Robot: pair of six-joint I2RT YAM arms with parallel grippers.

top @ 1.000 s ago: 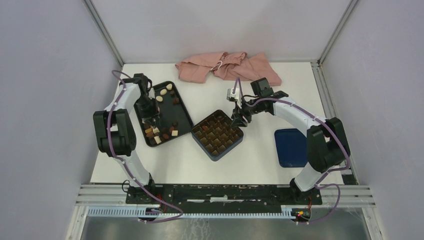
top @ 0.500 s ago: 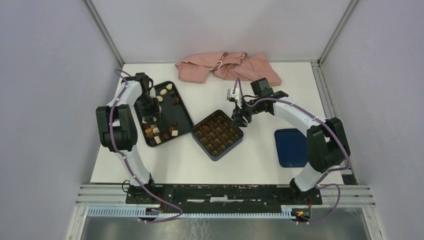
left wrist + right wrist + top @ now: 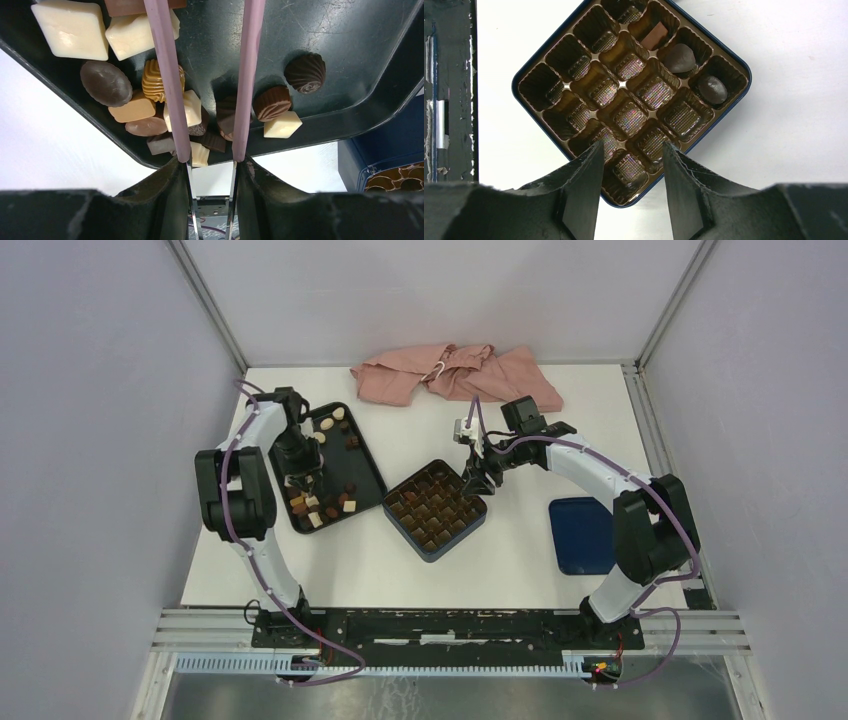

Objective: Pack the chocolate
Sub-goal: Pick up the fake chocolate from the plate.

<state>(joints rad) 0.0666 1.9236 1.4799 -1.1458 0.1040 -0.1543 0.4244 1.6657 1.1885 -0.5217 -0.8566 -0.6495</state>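
Left arm (image 3: 270, 575), right arm (image 3: 590, 468): white rounded link shells, black joint housings. Thin purple cable (image 3: 476, 410) runs along each. Shared black base plate (image 3: 450, 630).
Left gripper (image 3: 206, 50): slim pink fingers (image 3: 167, 75), black textured mounts, bare metal strips.
Right gripper (image 3: 632, 145): matte black wedge fingers (image 3: 584, 190).

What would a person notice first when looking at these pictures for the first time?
The black tray on the left stands out, strewn with dark, light brown and white chocolates. Next, the blue box in the middle, showing only three pieces. A crumpled pink cloth lies at the far edge.
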